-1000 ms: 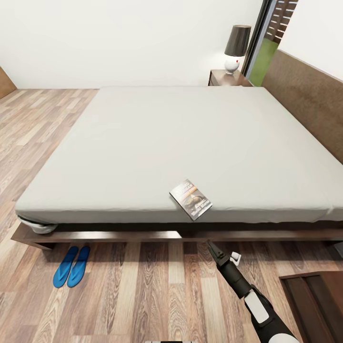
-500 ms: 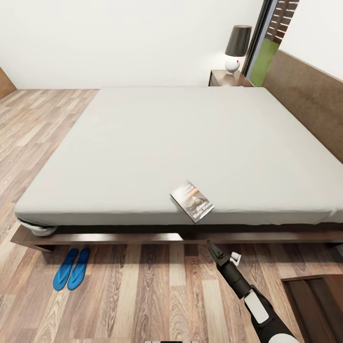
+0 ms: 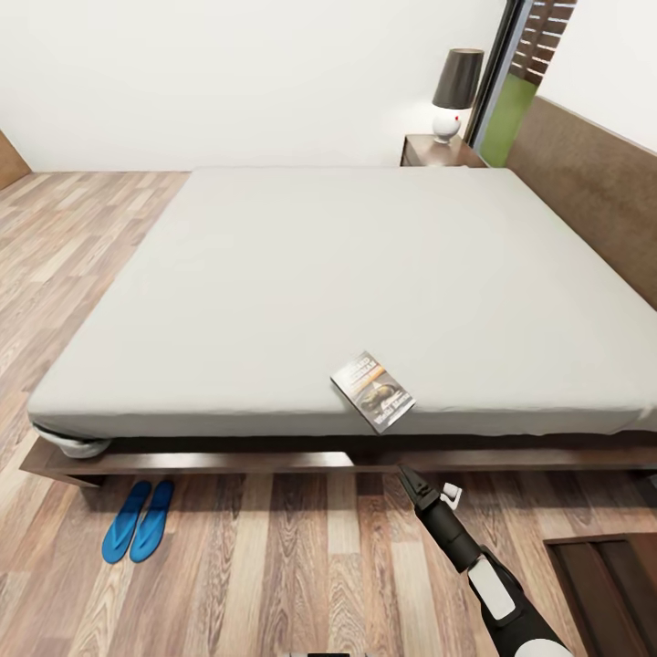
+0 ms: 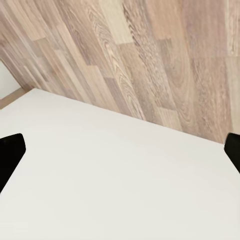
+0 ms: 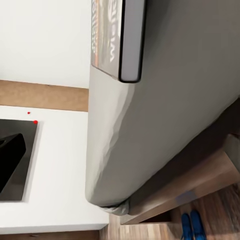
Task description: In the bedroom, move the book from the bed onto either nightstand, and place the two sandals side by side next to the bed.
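One bed with a pale grey mattress. One book lying on the mattress near its front edge. Two blue sandals, side by side on the wooden floor at the bed's corner. One nightstand beyond the far side of the bed, with one lamp standing on it. One long brown headboard. One dark brown cabinet, partly visible at the frame's lower edge. One robot arm in the head view, ending in one right gripper.
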You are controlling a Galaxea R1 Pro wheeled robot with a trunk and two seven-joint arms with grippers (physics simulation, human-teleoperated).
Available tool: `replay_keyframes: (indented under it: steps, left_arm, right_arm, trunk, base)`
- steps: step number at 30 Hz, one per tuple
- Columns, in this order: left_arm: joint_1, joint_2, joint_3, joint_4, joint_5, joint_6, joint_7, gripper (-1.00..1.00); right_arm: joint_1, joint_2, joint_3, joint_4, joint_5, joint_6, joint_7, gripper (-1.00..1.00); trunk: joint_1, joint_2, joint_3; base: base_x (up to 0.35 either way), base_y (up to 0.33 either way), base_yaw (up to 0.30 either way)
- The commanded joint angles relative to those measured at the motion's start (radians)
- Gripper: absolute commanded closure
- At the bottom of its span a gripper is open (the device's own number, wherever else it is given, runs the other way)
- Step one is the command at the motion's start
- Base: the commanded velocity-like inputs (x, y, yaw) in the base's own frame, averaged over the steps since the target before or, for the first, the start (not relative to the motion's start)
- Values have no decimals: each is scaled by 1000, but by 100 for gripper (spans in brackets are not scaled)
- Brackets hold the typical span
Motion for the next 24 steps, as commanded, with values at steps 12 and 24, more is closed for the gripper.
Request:
replay_keyframes:
  steps: [12,24]
  left_arm:
    - [0,0,-8,0,8,-5,0,-100]
    - [0,0,-8,0,7,-5,-1,-100]
  right_arm:
    - [-1,1,-5,0,-1,10,4,-100]
    - [-1,0,-5,0,-1,10,4,-100]
  trunk:
    - [0,0,-1]
    - [0,0,-1]
  base:
    - [64,49,0]
    - [69,68,0]
